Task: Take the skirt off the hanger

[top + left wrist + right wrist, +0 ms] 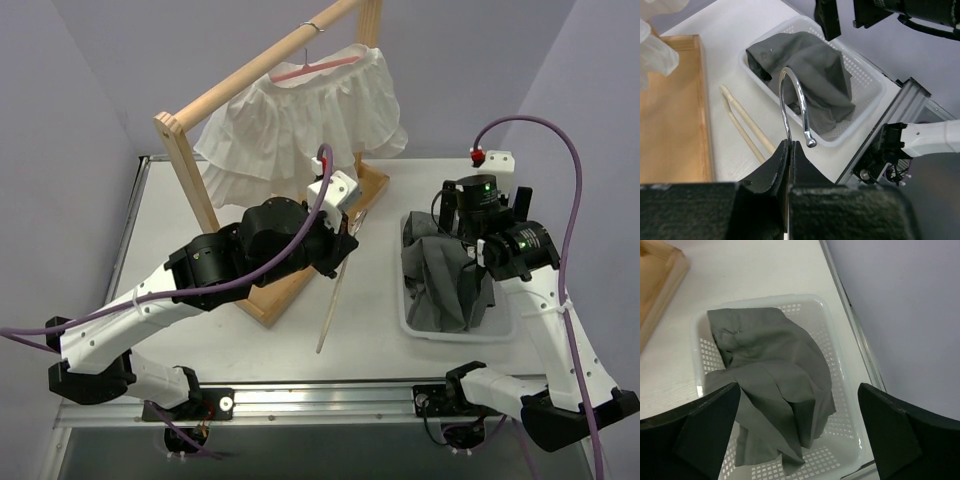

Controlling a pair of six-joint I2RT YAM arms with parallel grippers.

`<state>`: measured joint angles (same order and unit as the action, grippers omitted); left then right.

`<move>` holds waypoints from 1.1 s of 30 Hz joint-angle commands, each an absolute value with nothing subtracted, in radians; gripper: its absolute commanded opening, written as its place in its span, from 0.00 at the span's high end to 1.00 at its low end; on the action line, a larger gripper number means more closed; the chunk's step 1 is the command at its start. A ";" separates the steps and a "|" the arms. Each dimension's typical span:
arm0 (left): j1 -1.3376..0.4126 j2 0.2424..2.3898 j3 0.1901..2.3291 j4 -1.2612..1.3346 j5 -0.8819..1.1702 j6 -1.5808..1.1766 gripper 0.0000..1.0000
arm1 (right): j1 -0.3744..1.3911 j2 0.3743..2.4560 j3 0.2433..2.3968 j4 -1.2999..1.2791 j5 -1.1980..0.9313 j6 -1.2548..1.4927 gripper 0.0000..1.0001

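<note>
My left gripper (345, 235) is shut on the metal hook (792, 100) of a wooden hanger (335, 290), whose pale arms (747, 130) slant down to the table. The hanger is bare. A grey skirt (445, 275) lies crumpled in a white basket (410, 325) to its right; it also shows in the left wrist view (815, 75) and the right wrist view (775, 375). My right gripper (480, 250) hovers above the basket, open and empty, its jaws wide apart over the skirt (799, 390).
A white ruffled skirt (300, 125) hangs on a red hanger (310, 70) from a wooden rack's rail (240, 85). The rack's flat wooden base (290, 285) lies under my left arm. The basket's rim (840, 340) is close to the table's right edge.
</note>
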<state>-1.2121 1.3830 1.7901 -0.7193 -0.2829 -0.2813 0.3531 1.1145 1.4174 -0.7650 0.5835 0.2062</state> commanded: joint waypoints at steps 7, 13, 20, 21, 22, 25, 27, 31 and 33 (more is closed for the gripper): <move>-1.209 1.215 1.733 -0.618 -0.074 -0.253 0.98 | 0.348 1.114 1.569 -0.697 -0.113 0.129 0.00; -1.201 1.109 1.718 -0.657 0.052 -0.282 0.98 | 0.348 1.134 1.575 -0.617 -0.616 0.068 0.12; -1.198 1.039 1.706 -0.707 0.106 -0.314 0.98 | 0.350 1.134 1.565 -0.528 -0.897 0.032 0.25; -1.198 1.034 1.706 -0.710 0.112 -0.314 0.98 | 0.348 1.126 1.560 -0.506 -0.914 0.040 0.27; -1.198 1.028 1.703 -0.715 0.115 -0.316 0.98 | 0.350 1.123 1.557 -0.493 -0.961 0.040 0.30; -1.198 1.012 1.706 -0.718 0.136 -0.321 0.98 | 0.350 1.100 1.526 -0.424 -1.058 0.063 0.32; -1.198 1.008 1.713 -0.718 0.149 -0.324 0.98 | 0.350 1.095 1.502 -0.378 -1.116 0.078 0.33; -1.198 1.000 1.718 -0.707 0.178 -0.324 0.98 | 0.370 1.086 1.465 -0.308 -1.215 0.109 0.32; -1.198 0.993 1.713 -0.698 0.183 -0.325 0.98 | 0.380 1.089 1.457 -0.299 -1.241 0.109 0.32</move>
<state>-1.2026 1.0142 1.7050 -0.7319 0.1440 -0.3115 0.3634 1.1007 1.4750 -0.3939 -1.1110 0.0849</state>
